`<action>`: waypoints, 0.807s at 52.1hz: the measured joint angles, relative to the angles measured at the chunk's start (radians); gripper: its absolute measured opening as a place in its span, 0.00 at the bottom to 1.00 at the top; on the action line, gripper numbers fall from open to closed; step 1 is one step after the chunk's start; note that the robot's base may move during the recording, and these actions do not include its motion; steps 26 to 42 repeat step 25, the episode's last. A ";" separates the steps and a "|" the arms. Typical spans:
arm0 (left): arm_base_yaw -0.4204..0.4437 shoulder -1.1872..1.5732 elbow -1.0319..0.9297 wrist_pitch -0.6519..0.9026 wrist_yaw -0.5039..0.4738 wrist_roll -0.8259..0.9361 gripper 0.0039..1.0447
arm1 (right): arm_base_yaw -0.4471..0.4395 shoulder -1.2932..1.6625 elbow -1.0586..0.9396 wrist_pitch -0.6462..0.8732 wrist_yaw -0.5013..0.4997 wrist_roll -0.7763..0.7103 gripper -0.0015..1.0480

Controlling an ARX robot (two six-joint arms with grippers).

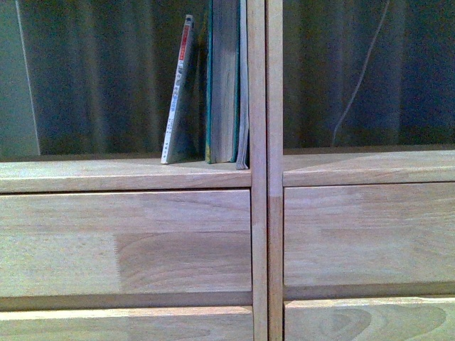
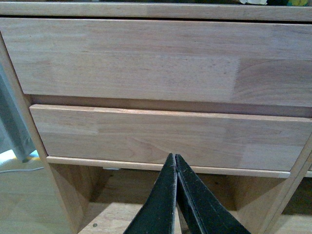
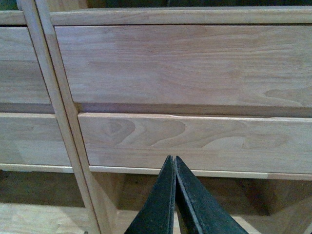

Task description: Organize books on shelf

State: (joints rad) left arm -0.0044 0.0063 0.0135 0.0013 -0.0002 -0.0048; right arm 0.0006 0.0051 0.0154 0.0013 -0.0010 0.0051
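Drawer fronts (image 1: pixel 128 245) of the shelf (image 1: pixel 259 170) are filling the lower part of the front view, closest to the camera, and the books are standing just above them in the open compartment left of the shelf's central upright.

A thin white paperback (image 1: pixel 178 92) is leaning with its long axis tilted, its foot resting on the compartment floor and its top tipping toward the central upright, its red-marked spine facing the camera. It is probably leaning because it is too floppy to stand alone and has only its neighbour for support. Just beside it, nearer the upright, the thicker teal-covered book (image 1: pixel 222 82) is standing upright, long axis vertical, page edges facing out. Another thin volume (image 1: pixel 243 85) seems pressed between it and the upright, which is likely keeping both vertical.

Neither book is being held. The left gripper (image 2: pixel 175 163) is hanging low before the left drawers with its jaws pressed together on nothing, and the right gripper (image 3: pixel 174 163) is doing the same before the right drawers. Both are sitting well below the books, so the arms appear parked, with the shelving seemingly done.
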 joint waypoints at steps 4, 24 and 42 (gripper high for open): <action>0.000 0.000 0.000 0.000 0.000 -0.001 0.04 | 0.000 0.000 0.000 0.000 0.000 -0.002 0.05; 0.000 0.000 0.000 0.000 0.000 0.000 0.65 | 0.000 0.000 0.000 0.000 0.000 -0.002 0.64; 0.000 0.000 0.000 0.000 0.000 0.000 0.69 | 0.000 0.000 0.000 0.000 0.000 -0.002 0.68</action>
